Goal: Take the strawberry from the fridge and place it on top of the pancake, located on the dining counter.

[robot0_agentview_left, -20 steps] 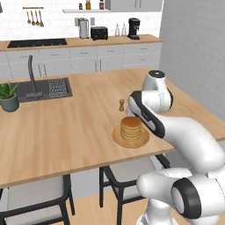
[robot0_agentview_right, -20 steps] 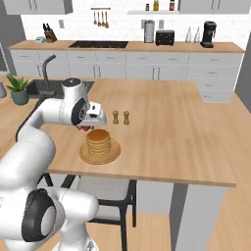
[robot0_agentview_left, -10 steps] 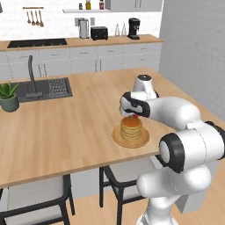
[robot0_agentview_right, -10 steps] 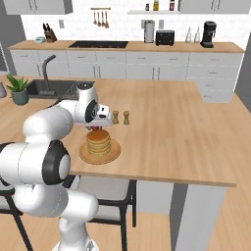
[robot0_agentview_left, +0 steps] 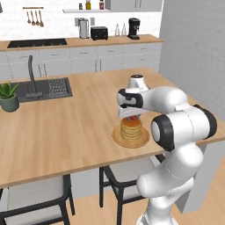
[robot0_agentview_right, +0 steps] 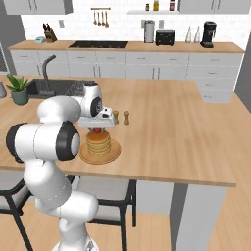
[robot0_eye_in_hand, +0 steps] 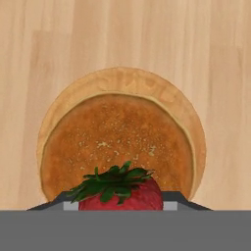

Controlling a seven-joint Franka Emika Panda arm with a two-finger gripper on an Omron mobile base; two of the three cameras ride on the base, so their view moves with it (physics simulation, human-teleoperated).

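Observation:
A red strawberry [robot0_eye_in_hand: 122, 192] with green leaves sits between my gripper's [robot0_eye_in_hand: 120, 202] fingers, which are shut on it. Directly below lies the golden-brown pancake [robot0_eye_in_hand: 117, 144] stack on its round tan plate [robot0_eye_in_hand: 193, 122]. From the left base view, the gripper [robot0_agentview_left: 131, 117] hangs just above the pancake [robot0_agentview_left: 131, 128], with the strawberry [robot0_agentview_left: 132, 117] a small red spot under the hand. On the right base view the strawberry [robot0_agentview_right: 97, 130] hovers over the pancake [robot0_agentview_right: 99, 143], which rests on the light-wood dining counter [robot0_agentview_right: 176, 132].
Two small shakers [robot0_agentview_right: 121, 117] stand just behind the plate. A sink [robot0_agentview_left: 41, 89] and a potted plant [robot0_agentview_left: 9, 96] are at the counter's left end. Dark-legged chairs [robot0_agentview_left: 35, 195] stand along the near edge. The wall counter behind holds a toaster [robot0_agentview_left: 99, 32] and coffee maker [robot0_agentview_left: 133, 28].
The arm has swung forward and brought the hand with the strawberry from beside the plate to just above the pancake stack. The plate and stack have not moved.

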